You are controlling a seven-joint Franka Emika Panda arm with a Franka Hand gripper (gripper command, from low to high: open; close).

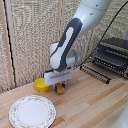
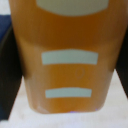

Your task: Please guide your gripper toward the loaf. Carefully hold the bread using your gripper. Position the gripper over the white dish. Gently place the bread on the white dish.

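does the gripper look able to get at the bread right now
Yes. The gripper is right down at the bread, whose orange surface fills the wrist view. The yellow bowl sits close beside, but nothing seems to be blocking. The fingers are closed on the bread.

A light wooden worktop carries a small round yellow bowl, which lies near the rear wall, toward the exterior view's left. At the exterior view's right stands a black wire dish rack with a dark tray on top. Pale woven wall panels close the scene behind.
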